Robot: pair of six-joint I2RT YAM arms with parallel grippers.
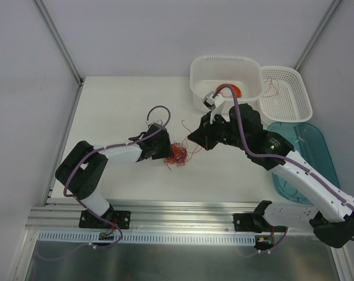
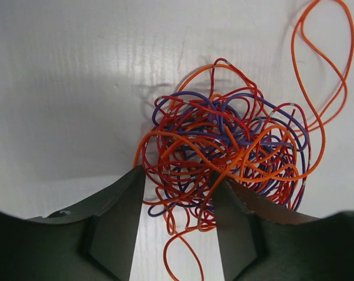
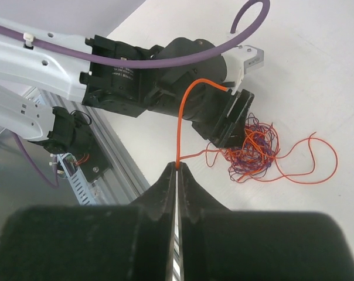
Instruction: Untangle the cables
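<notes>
The left arm reaches in across the white bench [image 1: 118, 105] from the left. Its left claw [image 2: 178, 175] is released: the two dark fingers [image 2: 121, 211] stand apart, and the near fringe of the cables [image 2: 224, 146] lies in the gap between them, with nothing visibly pinched. The cables are a scribbly knot of orange, red and purple wire, resting on the bench right at this claw's fingertips and spreading ahead of them. One long orange loop [image 2: 323, 70] strays out past the knot, ahead and to the right of the claw.

To the right of the knot comes the right claw [image 3: 177, 170], raised high above the bench. It is clenched, its fingers pressed flat together on an orange strand [image 3: 179, 129]. From the fingertips this strand climbs steeply, arches over and ends free in the air. A thinner run of wire sags from the same fingertips down to the knot, which lies ahead of the right claw.

Beyond the right claw, towards the back of the bench, stands a white tub [image 1: 225, 58] with an orange ring coil [image 1: 236, 91] inside it. Further right sits a white perforated basket [image 1: 300, 96], holding a few thin red wires. A teal tray [image 1: 309, 146] lies to the right of the right arm.
</notes>
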